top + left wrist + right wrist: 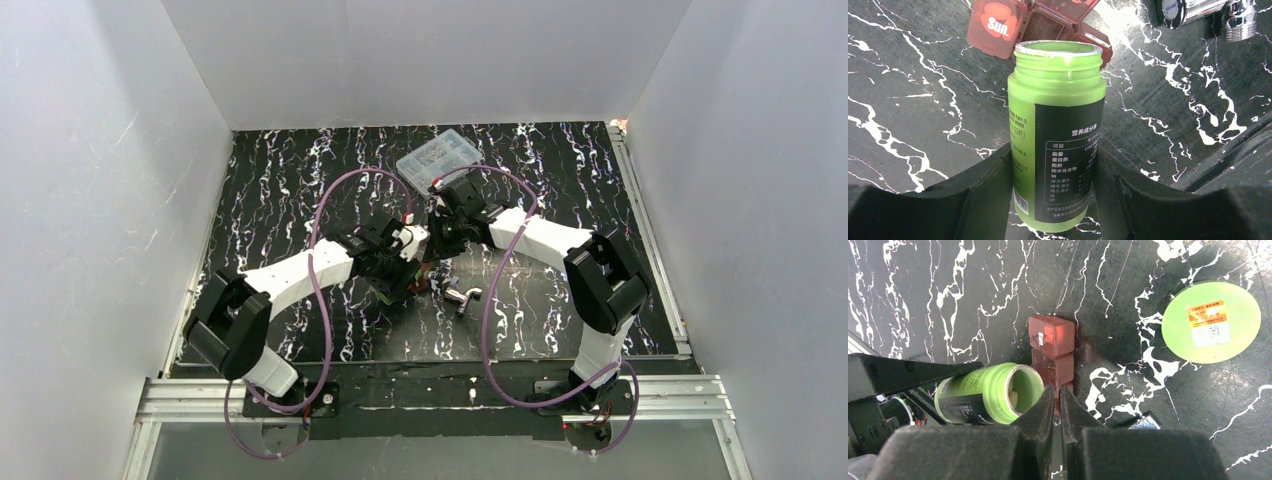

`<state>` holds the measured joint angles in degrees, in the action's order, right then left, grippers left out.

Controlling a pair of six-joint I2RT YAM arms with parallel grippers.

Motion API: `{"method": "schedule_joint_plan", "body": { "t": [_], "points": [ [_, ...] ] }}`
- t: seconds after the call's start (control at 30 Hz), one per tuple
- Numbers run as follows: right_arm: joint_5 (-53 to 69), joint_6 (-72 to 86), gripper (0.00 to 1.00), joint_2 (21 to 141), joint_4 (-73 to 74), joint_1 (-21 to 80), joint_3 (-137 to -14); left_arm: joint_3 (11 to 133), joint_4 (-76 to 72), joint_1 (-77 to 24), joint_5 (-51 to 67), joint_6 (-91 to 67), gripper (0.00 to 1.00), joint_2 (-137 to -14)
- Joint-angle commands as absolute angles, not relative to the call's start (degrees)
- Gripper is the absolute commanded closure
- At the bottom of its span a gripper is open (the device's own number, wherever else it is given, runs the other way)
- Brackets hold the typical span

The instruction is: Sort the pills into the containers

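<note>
Two robot arms meet over the middle of a black table [300, 170] veined with white. The left gripper [1055, 165] is clamped on a green bottle [1058, 85] with a black label, one dark finger pressed against each side of its lower body. The bottle is open and held at a tilt, its mouth turned toward the right gripper [1058, 402]. A few pale pills [1013, 398] show inside the neck. Whether the bottle touches the table I cannot tell. The right gripper has its two fingers pressed together with nothing between them. Its tips are just beside the bottle's rim and over the near end of a red pill organiser [1050, 335], a strip of translucent compartments, one marked "Sun". A round green cap [1211, 321] lies flat on the table well apart from the bottle, with a small orange and white sticker on it. A clear plastic box [440, 155] sits toward the far edge, behind both arms.
</note>
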<state>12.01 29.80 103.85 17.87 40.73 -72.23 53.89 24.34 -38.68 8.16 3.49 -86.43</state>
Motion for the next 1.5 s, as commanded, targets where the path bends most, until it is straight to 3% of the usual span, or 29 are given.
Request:
{"method": "schedule_joint_plan", "body": {
  "t": [0.0, 1.47],
  "points": [
    [12.7, 30.1, 0.97, 103.5, 16.3, 40.2, -71.7, 57.3, 28.4, -38.2, 8.6, 4.2, 1.00, -87.3],
    [14.5, 30.8, 0.98, 104.7, 15.0, 39.4, -71.4, 71.1, 44.6, -38.0, 10.9, 2.2, 1.00, -97.1]
  ]
}}
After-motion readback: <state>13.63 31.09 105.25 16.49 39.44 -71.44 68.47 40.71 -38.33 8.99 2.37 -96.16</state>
